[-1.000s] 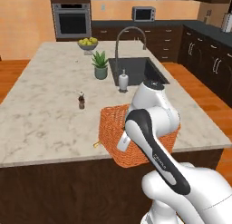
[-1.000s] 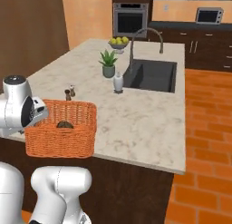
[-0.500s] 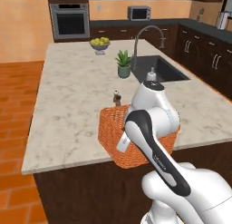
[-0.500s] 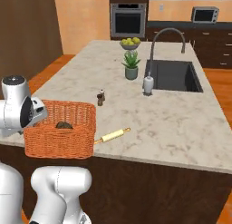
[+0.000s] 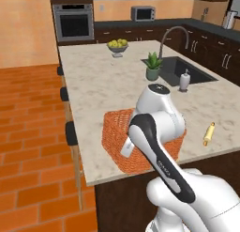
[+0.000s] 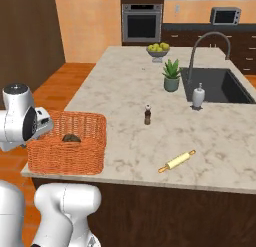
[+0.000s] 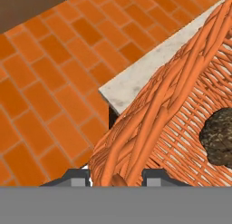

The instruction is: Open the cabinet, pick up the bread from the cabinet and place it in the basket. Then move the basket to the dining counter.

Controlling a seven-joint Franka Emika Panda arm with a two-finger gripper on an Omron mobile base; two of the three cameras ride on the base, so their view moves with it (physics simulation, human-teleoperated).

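Gripper [image 7: 115, 178] clamped over rim of basket [image 6: 70, 150], one finger either side. Basket at near corner of counter [image 6: 125, 86], bread [image 6: 71, 138] inside. Broad bare stone beyond; rolling pin [image 6: 177, 160] well apart near front edge.

Orange wicker basket [image 6: 67, 148] upright on dining counter [image 6: 125, 91] corner — bread [image 6: 71, 138] inside

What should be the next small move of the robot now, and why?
Probably lower the basket fully onto the dining counter and then open the end effector. Its jaws clamp the basket's rim, the bread already lies inside, and the basket sits at the counter's near corner.
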